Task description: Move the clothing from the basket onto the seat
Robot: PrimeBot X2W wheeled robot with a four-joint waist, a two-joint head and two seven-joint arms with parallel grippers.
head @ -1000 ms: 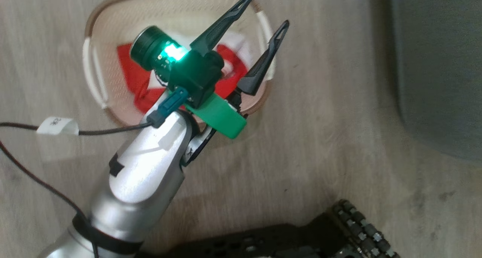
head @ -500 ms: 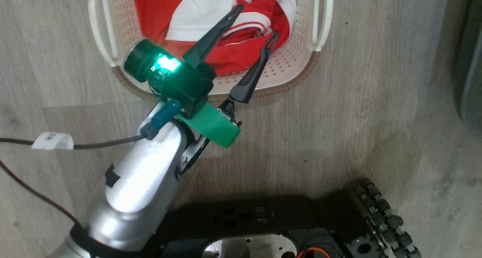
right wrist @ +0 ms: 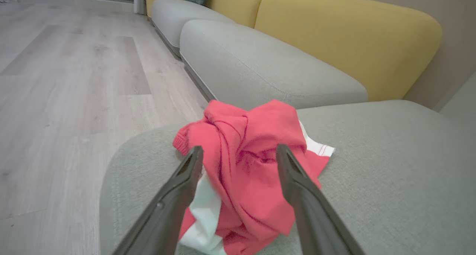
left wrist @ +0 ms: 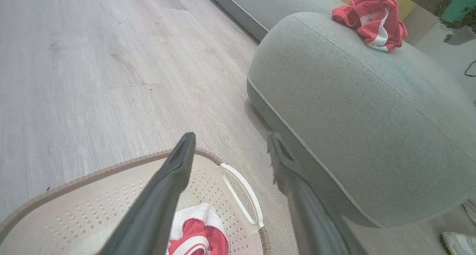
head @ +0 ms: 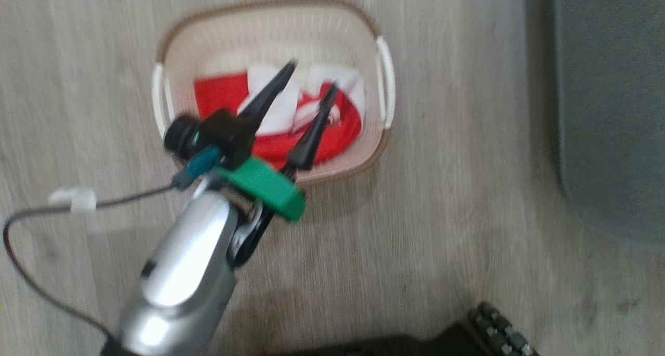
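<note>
Wood floor (head: 467, 189): left claw (head: 311, 76) (spread wide) angles over the basket (head: 270, 13).

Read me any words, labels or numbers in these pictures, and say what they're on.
No text can be read.
The white tag on the black cable: too blurred to read.
The basket, clothing and seat: no lettering visible.
</note>
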